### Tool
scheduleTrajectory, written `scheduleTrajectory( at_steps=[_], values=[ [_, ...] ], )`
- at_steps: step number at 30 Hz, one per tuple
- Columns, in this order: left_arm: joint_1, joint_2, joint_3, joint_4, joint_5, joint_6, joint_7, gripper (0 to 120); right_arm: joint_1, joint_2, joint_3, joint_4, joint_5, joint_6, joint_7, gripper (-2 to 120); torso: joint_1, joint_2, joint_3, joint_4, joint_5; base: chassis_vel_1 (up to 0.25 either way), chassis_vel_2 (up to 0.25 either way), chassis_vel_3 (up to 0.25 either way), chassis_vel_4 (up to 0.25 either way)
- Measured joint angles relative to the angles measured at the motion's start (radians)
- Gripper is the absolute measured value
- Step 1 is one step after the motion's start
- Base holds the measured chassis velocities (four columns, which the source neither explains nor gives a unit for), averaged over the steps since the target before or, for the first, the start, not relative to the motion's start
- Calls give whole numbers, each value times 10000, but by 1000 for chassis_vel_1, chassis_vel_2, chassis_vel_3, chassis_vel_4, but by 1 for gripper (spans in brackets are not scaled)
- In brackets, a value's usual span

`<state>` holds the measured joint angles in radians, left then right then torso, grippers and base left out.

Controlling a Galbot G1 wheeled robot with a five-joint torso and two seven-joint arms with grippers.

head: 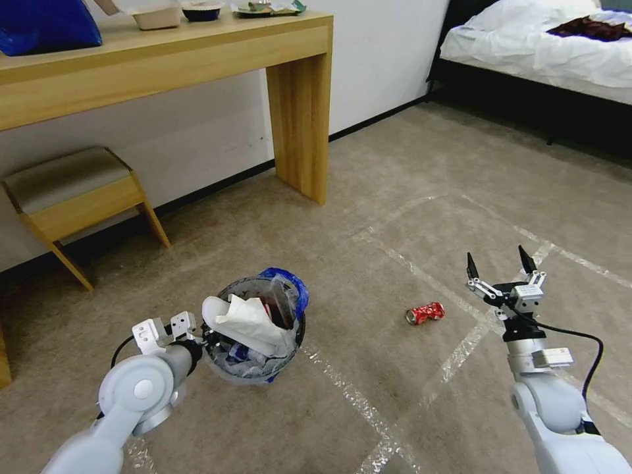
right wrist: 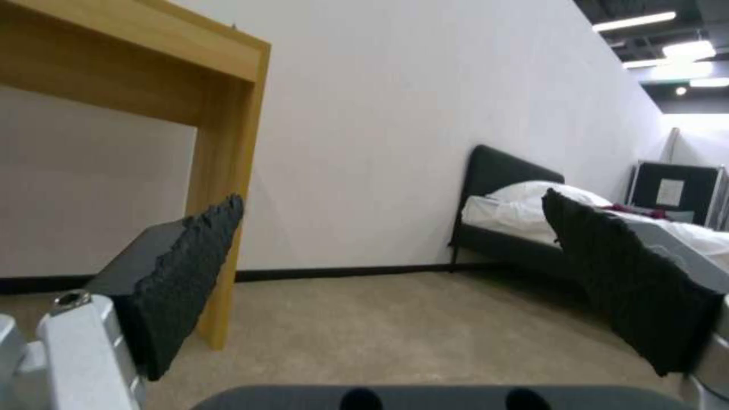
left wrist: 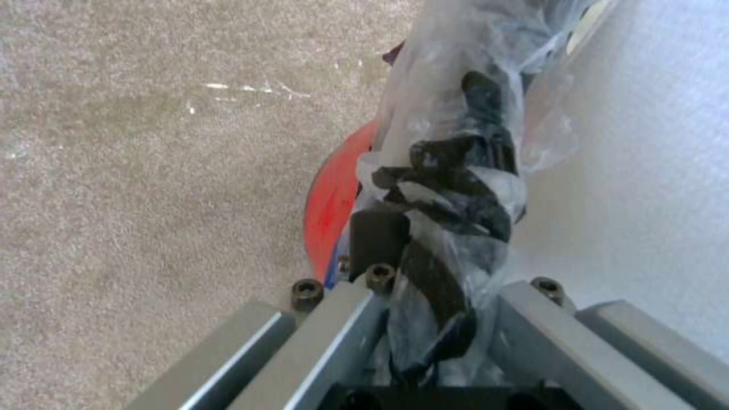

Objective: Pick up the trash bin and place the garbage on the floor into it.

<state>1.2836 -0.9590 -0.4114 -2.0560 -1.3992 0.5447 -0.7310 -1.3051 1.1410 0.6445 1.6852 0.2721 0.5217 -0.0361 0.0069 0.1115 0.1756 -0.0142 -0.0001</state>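
Left gripper [head: 205, 340] fingers pinch the trash bin [head: 253, 365] rim and crinkly liner; probably light. Right gripper [head: 500, 264] spread wide to the right of the dented, slippery-looking can [head: 425, 313].

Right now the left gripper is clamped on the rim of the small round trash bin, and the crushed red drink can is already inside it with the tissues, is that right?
Not quite. The crushed red drink can lies on the beige carpet floor, between the small round trash bin and the open right gripper, as the head view shows. The left gripper is clamped on the bin's rim.
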Motion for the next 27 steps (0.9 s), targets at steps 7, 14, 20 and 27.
scheduleTrajectory(
  at_steps=[7, 14, 20, 27],
  values=[
    [-13, 61, -51, 26, -34, -5, -20, 0, 63, 360, -147, -193, -69, 69, -85, 100, 0, 0, 0, 0, 0, 0, 0, 0, 0],
    [-32, 20, -56, 63, -59, -12, -34, 0, 194, 513, -243, -363, -146, 99, -91, 100, 0, 0, 0, -1, 1, -42, 29, 28, -39],
    [-76, 25, -52, 83, -61, -12, -51, 0, 261, 519, -281, -430, -145, 97, -91, 100, 1, 0, 0, 0, 0, -95, 97, 101, -100],
    [-94, 71, -65, 100, -76, -7, -58, 0, 370, 579, -339, -543, -136, 103, -100, 100, 0, 0, 1, -2, 0, -130, 137, 129, -130]
  ],
)
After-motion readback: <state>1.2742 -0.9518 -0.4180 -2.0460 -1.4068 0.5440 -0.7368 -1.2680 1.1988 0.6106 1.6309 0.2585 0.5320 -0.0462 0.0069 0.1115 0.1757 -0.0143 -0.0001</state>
